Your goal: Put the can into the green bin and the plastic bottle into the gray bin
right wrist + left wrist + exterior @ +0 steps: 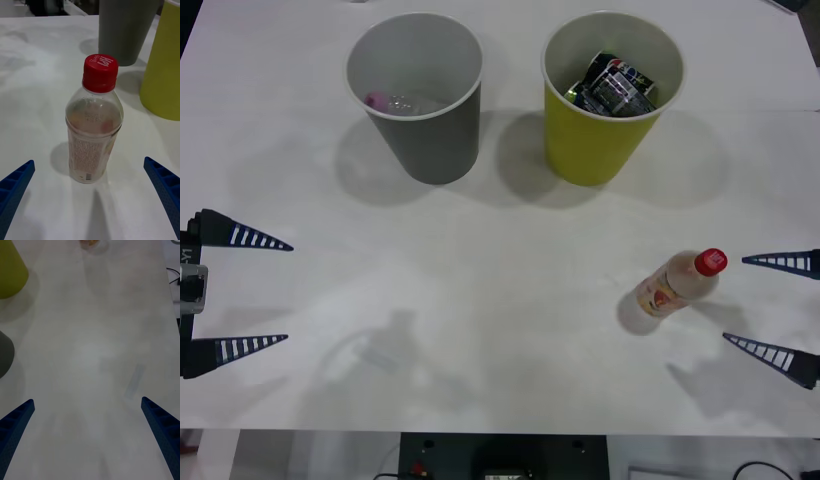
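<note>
Plastic bottle (675, 284) stands upright just beyond the wide-open, empty right pincer (766, 304); left pincer (268, 292) likewise.

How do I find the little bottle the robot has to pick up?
Look at the white table, on the robot's right side. The plastic bottle stands alone before the open right claw. It's clear, with a red cap.

plastic bottle (93, 127) standing upright on white tabletop (33, 93), red cap on, label wrapped round lower half. right hand (90, 195) spread wide, blue fingers (17, 183) either side of bottle, not touching it. gray bin (125, 26) and green bin (165, 71) further back, side by side, bottle well apart from both.
</note>
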You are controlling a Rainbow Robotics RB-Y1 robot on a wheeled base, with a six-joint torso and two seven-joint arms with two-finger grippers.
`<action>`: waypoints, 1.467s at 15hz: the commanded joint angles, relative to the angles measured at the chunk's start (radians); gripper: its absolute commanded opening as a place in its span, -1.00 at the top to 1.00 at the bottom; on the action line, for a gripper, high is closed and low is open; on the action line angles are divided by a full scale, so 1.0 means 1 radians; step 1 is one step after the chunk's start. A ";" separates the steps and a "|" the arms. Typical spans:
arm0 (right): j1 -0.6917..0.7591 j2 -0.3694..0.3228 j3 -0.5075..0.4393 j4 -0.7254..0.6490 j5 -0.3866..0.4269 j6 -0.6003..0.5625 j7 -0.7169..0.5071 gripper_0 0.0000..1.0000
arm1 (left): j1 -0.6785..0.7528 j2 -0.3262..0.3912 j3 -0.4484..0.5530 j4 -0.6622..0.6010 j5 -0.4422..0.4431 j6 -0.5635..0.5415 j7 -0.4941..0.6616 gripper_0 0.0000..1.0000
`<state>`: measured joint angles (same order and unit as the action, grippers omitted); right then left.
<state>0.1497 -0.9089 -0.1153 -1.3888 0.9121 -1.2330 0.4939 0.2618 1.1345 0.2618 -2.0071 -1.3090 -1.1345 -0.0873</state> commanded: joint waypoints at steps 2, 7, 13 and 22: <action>-0.084 0.048 0.043 0.177 -0.048 -0.069 0.067 -1.00 | 0.000 0.000 0.000 0.000 0.000 0.000 0.000 -0.95; -0.144 0.125 0.043 0.294 -0.048 -0.109 0.100 -1.00 | 0.000 0.000 0.000 0.000 0.000 0.000 0.000 -0.96; -0.156 0.209 0.043 0.294 -0.039 -0.062 0.107 -1.00 | 0.000 0.000 0.000 0.000 0.000 0.000 0.000 -0.95; -0.185 0.321 0.043 0.294 -0.001 -0.008 0.109 -1.00 | 0.000 0.000 0.000 0.000 0.000 0.000 0.000 -0.96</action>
<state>-0.0312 -0.5974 -0.0720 -1.0938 0.9042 -1.2446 0.6021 0.2618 1.1345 0.2618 -2.0071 -1.3090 -1.1345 -0.0873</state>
